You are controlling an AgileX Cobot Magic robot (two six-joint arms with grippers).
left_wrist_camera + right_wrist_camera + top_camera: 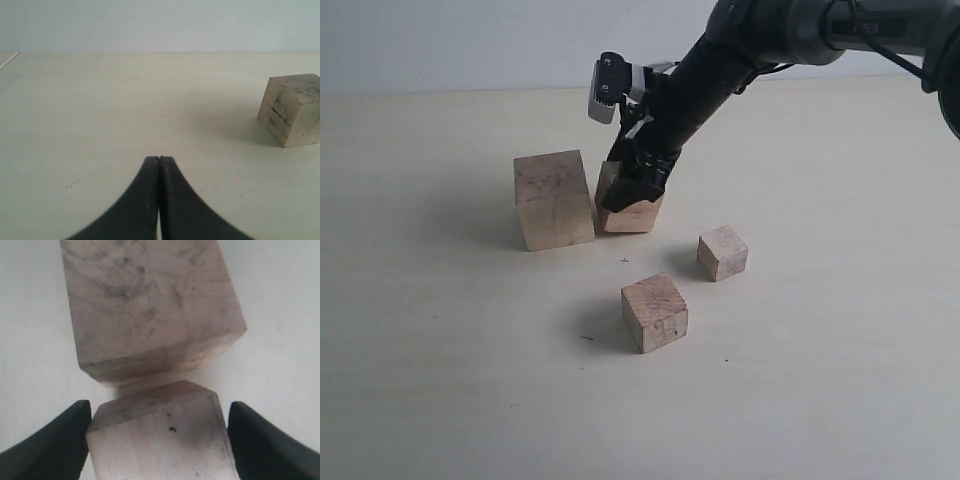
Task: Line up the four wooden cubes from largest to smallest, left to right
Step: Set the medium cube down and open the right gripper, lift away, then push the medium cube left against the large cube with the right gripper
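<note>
Left claw (pixel 159 161) pinched together over table (pixel 90 115); wooden cube (pixel 292 111) well apart.

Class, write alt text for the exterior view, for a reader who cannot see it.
A black right gripper straddles a wooden cube beside the largest cube on a pale table. A mid-sized cube and the smallest cube sit apart, nearer the camera.
</note>
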